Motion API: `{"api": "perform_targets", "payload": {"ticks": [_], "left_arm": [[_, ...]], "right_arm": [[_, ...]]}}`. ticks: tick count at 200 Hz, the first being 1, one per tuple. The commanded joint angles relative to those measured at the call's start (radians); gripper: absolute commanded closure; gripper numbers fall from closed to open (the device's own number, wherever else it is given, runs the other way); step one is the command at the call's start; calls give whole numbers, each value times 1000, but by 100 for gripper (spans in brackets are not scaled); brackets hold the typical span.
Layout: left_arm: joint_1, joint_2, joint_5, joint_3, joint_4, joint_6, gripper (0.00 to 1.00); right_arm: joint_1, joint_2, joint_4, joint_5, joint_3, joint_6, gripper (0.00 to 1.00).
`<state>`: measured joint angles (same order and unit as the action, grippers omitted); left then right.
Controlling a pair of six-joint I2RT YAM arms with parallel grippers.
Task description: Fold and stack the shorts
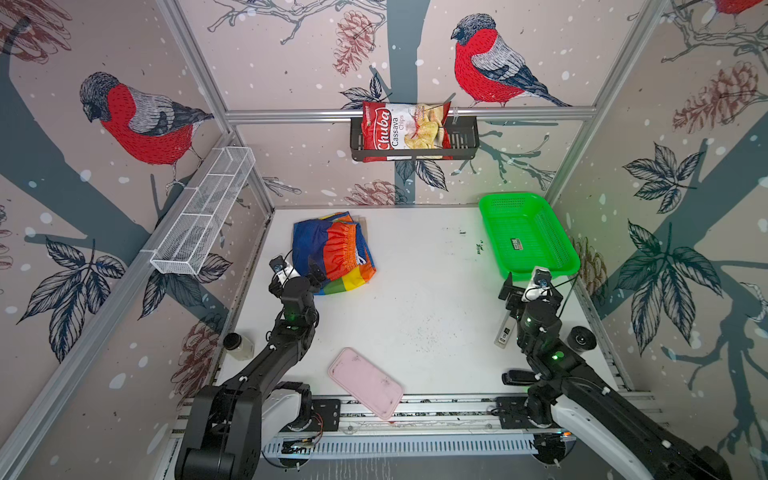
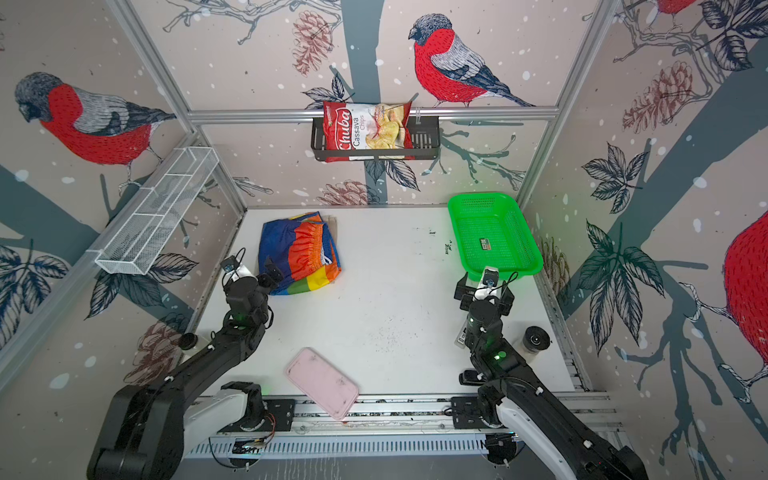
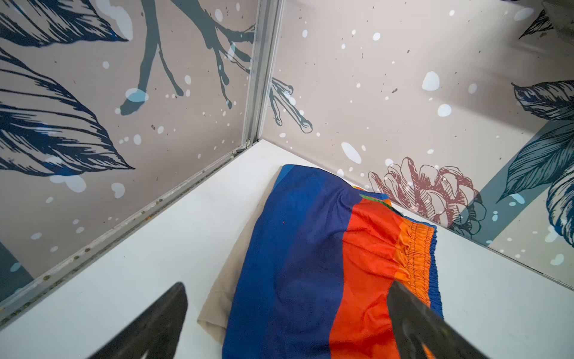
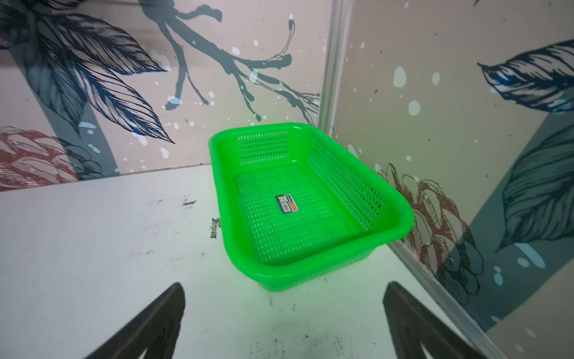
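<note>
1. A green basket (image 4: 341, 180) stands in the far right corner of the table (image 1: 415, 291); only a small label (image 4: 286, 203) is seen on its floor.
2. A bag of chips (image 1: 399, 129) is held in a black shelf (image 1: 465, 137) hung on the back wall, and a white wire rack (image 1: 203, 216) is fixed to the left wall.
3. The striped shorts (image 1: 332, 249) are laid near the far left corner of the table, on top of the beige shorts (image 3: 222, 295), of which only an edge is shown.
4. The left claw (image 3: 285, 286) is spread wide over the near end of the pile with nothing gripped. One finger is seen against the orange waistband, the other over bare table beside the beige edge. The cloth is not touched.
5. The right claw (image 4: 283, 284) is also spread wide and grips nothing, just in front of the green basket and well apart from both shorts.
6. The striped shorts are folded into a rough rectangle. Shiny blue, red and orange bands and a gathered waistband are shown, with green and yellow at the near edge.
</note>
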<state>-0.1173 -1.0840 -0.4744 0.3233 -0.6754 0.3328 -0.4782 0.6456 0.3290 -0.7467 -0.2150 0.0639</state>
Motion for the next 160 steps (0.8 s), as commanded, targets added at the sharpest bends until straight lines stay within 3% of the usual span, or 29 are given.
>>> {"api": "perform_targets", "payload": {"ticks": [1, 33, 60, 88, 120, 151, 160], "left_arm": [[-1, -27, -23, -23, -121, -51, 1], [-4, -98, -11, -45, -142, -129, 1], [-2, -176, -134, -91, -190, -58, 1], [-2, -199, -112, -41, -128, -62, 1], [-1, -309, -103, -14, -276, -184, 1], [-2, -400, -90, 47, -318, -283, 1], [7, -435, -76, 23, -387, -261, 1]], "right_arm": [[42, -28, 49, -8, 49, 71, 1], [140, -110, 174, 96, 181, 83, 0], [256, -129, 297, 166, 276, 144, 0], [367, -93, 357, 272, 282, 154, 0], [432, 74, 469, 320, 254, 160, 0], [448, 361, 539, 347, 133, 157, 0], [453, 445, 562, 367, 92, 168, 0]]}}
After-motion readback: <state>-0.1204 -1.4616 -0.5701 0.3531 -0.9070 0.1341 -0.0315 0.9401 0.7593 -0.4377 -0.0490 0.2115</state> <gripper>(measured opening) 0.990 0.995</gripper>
